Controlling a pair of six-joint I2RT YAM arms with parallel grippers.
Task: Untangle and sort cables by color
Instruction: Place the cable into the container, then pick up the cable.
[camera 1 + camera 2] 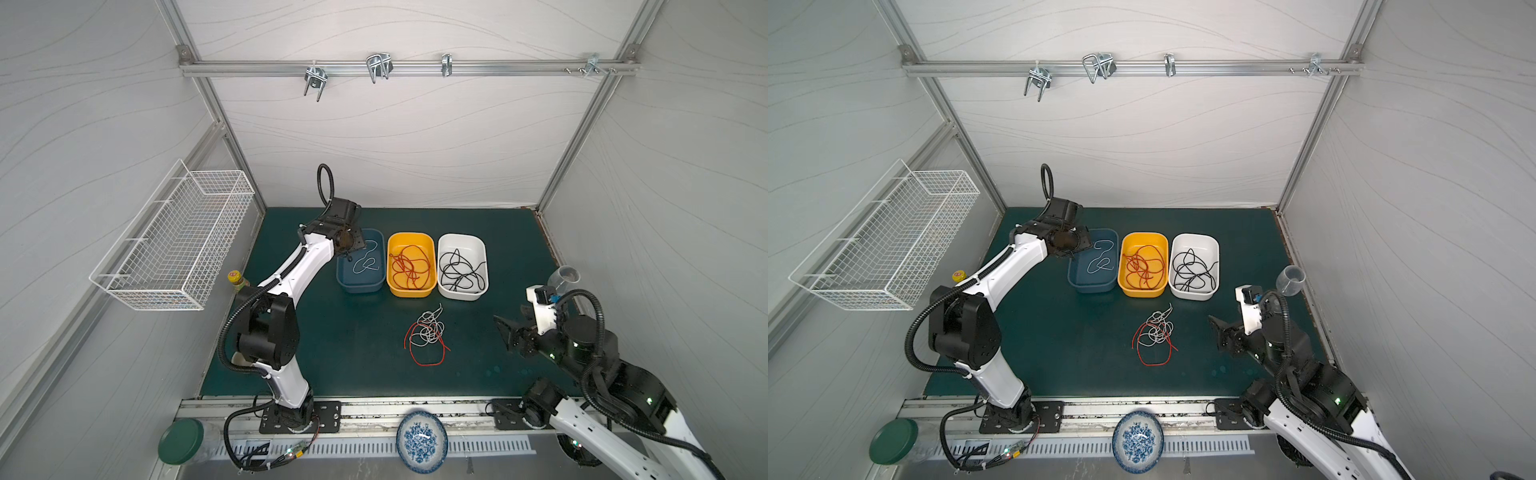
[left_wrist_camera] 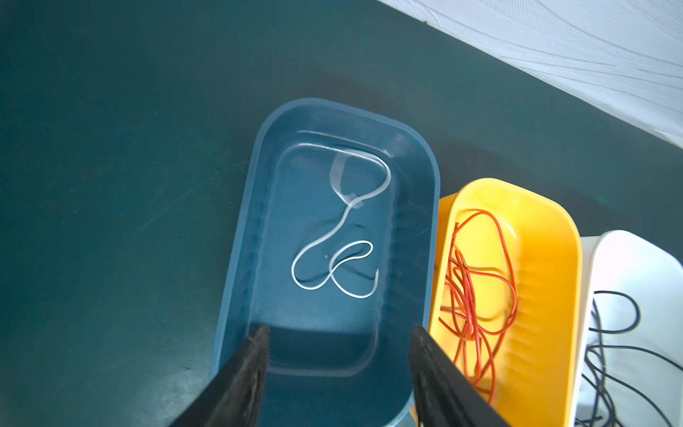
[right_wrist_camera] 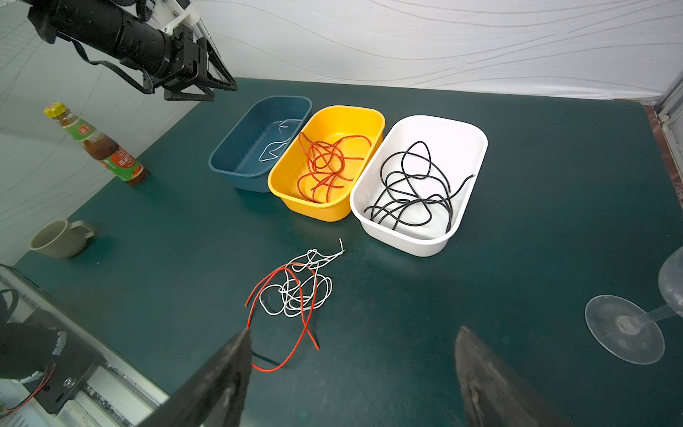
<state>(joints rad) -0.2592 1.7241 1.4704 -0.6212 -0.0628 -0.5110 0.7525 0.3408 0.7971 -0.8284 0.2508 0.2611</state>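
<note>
Three bins stand in a row at the back of the green mat. The blue bin [image 1: 359, 289] holds one white cable [image 2: 355, 201], the yellow bin [image 1: 411, 237] holds red cables [image 1: 409, 266], and the white bin [image 1: 461, 237] holds black cables [image 1: 459, 270]. In front of the bins, a tangle of red and white cables [image 1: 430, 332] [image 3: 295, 292] lies loose on the mat. My left gripper [image 2: 340, 329] [image 1: 351, 245] hangs over the blue bin's left end, open, with nothing between its fingers. My right gripper [image 3: 353, 331] [image 1: 509, 332] is open and empty, low at the mat's right side, right of the tangle.
A sauce bottle [image 3: 99, 144] and a beige mug [image 3: 59, 238] stand along the mat's left edge. A clear stemmed glass [image 3: 624, 329] stands near the right edge. A wire basket [image 1: 174, 237] hangs on the left wall. A patterned plate [image 1: 422, 440] sits at the front rail.
</note>
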